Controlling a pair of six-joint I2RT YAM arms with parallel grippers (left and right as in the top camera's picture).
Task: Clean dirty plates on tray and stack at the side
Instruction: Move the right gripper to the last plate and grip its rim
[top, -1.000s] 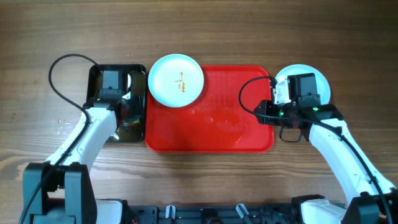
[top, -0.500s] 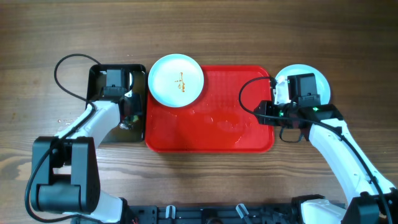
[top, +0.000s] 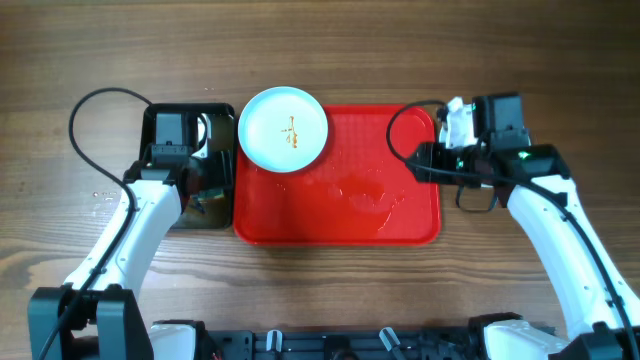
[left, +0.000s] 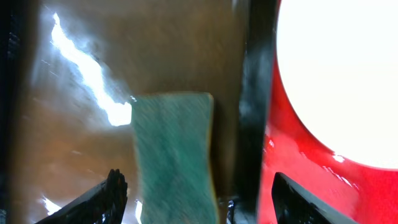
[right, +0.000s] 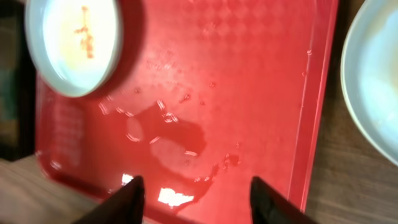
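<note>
One plate (top: 284, 130) with an orange-brown smear sits on the far left corner of the red tray (top: 400, 215). It also shows in the right wrist view (right: 71, 43) and the left wrist view (left: 339, 74). Another plate (right: 376, 81) lies on the table just right of the tray; my right arm hides it from overhead. My right gripper (top: 478, 152) (right: 202, 199) is open and empty above the tray (right: 261, 93). My left gripper (top: 185, 165) (left: 205, 199) is open over the green sponge (left: 174, 155). No third plate is separately visible.
The sponge lies in a small black tray (top: 215, 215) against the red tray's left side; its wall (left: 252, 124) separates the two. A wet patch (top: 365, 195) (right: 174, 134) lies on the middle of the red tray. Wood table lies all round.
My right arm has lifted and moved toward the far side, now covering the right plate from overhead. My left arm has shifted slightly over the black tray.
</note>
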